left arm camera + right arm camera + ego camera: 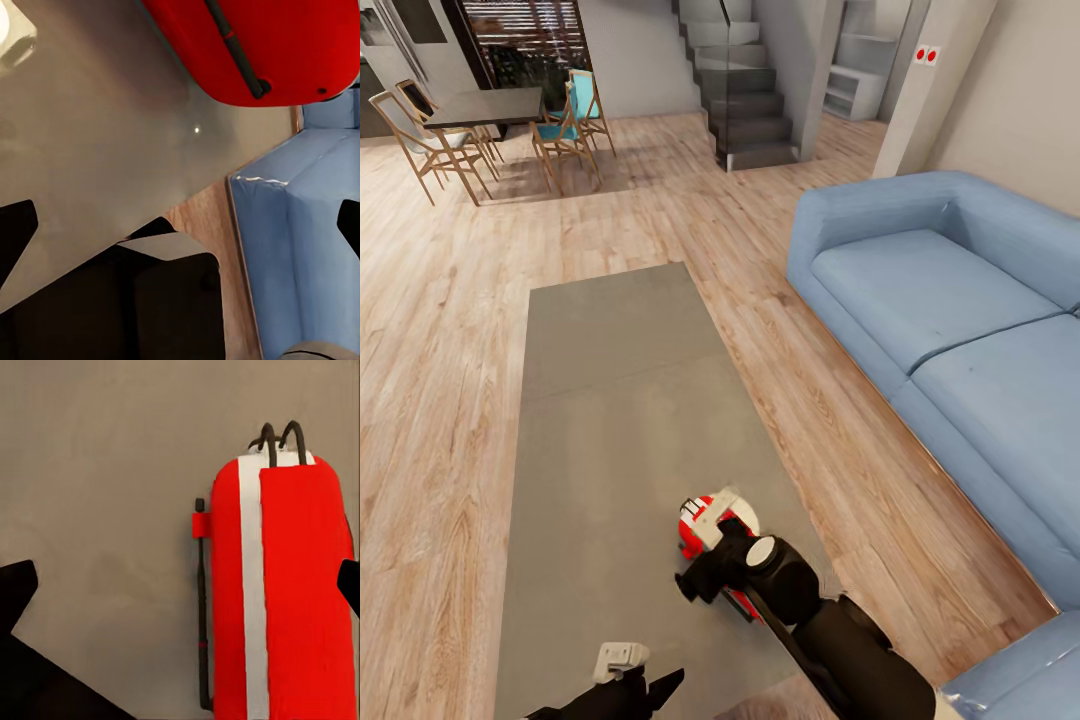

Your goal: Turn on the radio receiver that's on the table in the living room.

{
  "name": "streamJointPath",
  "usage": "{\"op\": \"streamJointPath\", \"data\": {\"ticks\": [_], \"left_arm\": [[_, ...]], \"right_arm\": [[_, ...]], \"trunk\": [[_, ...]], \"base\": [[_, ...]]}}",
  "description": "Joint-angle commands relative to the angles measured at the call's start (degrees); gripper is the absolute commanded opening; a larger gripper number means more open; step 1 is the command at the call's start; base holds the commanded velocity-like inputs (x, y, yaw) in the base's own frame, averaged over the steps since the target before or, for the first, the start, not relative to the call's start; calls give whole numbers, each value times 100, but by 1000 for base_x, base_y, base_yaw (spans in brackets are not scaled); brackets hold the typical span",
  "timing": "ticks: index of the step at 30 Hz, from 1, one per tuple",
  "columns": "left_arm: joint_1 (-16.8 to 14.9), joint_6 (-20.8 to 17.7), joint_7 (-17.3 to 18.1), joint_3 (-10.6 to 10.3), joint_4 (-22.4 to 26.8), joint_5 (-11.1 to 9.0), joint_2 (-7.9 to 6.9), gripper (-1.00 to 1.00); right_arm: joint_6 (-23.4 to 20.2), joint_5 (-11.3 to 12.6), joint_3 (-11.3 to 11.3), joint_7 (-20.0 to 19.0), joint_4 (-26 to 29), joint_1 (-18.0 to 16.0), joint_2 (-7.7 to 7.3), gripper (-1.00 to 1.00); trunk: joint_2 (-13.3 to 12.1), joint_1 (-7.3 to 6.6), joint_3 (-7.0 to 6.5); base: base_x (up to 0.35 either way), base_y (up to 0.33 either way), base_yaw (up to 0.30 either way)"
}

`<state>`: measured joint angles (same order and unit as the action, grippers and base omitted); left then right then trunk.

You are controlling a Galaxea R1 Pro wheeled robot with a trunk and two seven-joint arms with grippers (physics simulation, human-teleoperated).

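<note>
We saw the glossy red, white-striped radio (289,592) with its thin dark rod lying on the smooth grey table (620,400) beneath the right gripper (705,560), both grippers' jaw openings indeterminate, beside a blue fabric sofa (950,300); no legible writing.
</note>
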<state>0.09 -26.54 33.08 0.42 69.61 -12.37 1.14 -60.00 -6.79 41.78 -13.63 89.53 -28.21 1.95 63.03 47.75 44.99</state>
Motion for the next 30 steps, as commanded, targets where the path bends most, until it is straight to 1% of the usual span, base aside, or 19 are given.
{"op": "streamJointPath", "data": {"ticks": [1, 2, 3, 4, 9, 17, 24, 25, 28, 29, 30], "left_arm": [[0, 0, 0, -1, 0, -1, 0, 100], [0, 0, -2, -2, 0, -1, 0, 100], [0, 0, -2, -1, 0, -1, 0, 100], [0, -3, -1, -2, 0, -2, 0, 100], [0, -8, 0, 0, 0, -2, 0, 100], [0, -9, -1, -1, 0, -2, 0, 100], [0, -9, 0, 0, 0, -2, 0, 100], [0, -9, 1, -2, 0, -2, 0, 100], [0, -9, 0, -3, 0, -2, 0, 100], [0, -9, 3, -5, 0, -2, 0, 100], [0, -9, 2, -4, 0, -2, 0, 100]], "right_arm": [[0, -8, 59, 0, -5, 0, 11, 100], [0, -3, 168, 0, -14, 0, 22, 100], [0, -2, 206, 0, -16, 0, 24, 100], [0, 8, 352, 0, -28, 0, 31, 100], [0, 10, 396, 0, -37, 0, 33, 100], [0, -1, 399, 0, -49, 0, 24, 100], [0, -21, 318, 7, -57, 0, -5, 100], [0, -24, 153, 20, -90, 0, -42, 100], [0, -16, 38, 25, -109, 0, -51, 100], [0, -100, -15, 26, -132, 0, -54, 100], [0, -135, -22, 26, -134, 0, -54, 100]], "trunk": [[0, 0, 0], [0, 0, 0], [0, 0, 0], [0, 0, 0], [0, 0, 0], [0, 0, 0], [0, 0, 0], [0, 0, 0], [0, 0, 0], [0, 0, 0], [0, 0, 0]], "base": [[0, 0, 0], [0, 0, 0], [0, 0, 0], [0, 0, 0], [0, 0, 0], [0, 0, 0], [0, 0, 0], [0, 0, 0], [0, 0, 0], [0, 0, 0], [0, 0, 0]]}}
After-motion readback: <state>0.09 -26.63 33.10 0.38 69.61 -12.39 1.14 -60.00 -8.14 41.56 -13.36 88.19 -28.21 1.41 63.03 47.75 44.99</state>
